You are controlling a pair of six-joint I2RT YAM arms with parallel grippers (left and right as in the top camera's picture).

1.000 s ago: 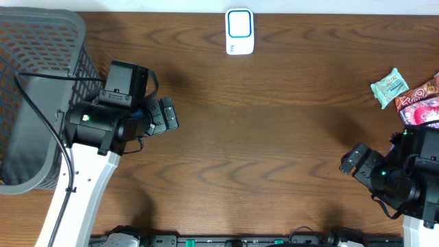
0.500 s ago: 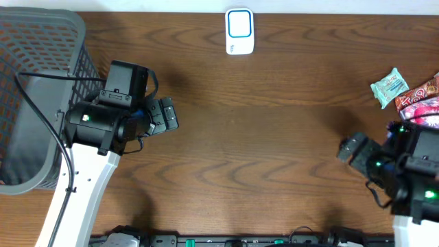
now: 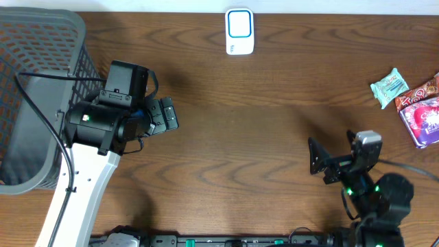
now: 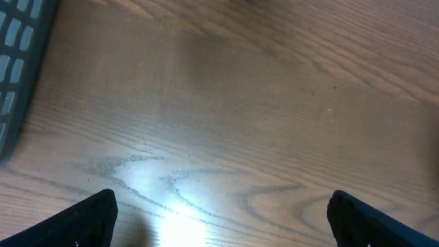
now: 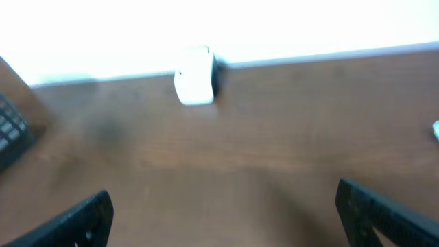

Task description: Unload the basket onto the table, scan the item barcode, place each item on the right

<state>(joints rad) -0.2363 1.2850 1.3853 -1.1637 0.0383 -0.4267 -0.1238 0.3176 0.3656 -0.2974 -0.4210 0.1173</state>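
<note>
Dark wood-grain table, white wall behind. Grey mesh basket at left edge; white scanner far-centre. Snack packets (mint, red, pink) at right edge. Left gripper and right gripper spread wide, holding nothing.

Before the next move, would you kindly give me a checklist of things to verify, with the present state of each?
1. Left gripper open and empty: ok.
2. Right gripper open and empty: ok.
3. Scanner in clear view, nothing in front of it: ok.
4. An item in hand for scanning: not ok; the snack packets lie at the right side, apart from both grippers.
5. Barcode showing on the green packet: cannot tell.
</note>
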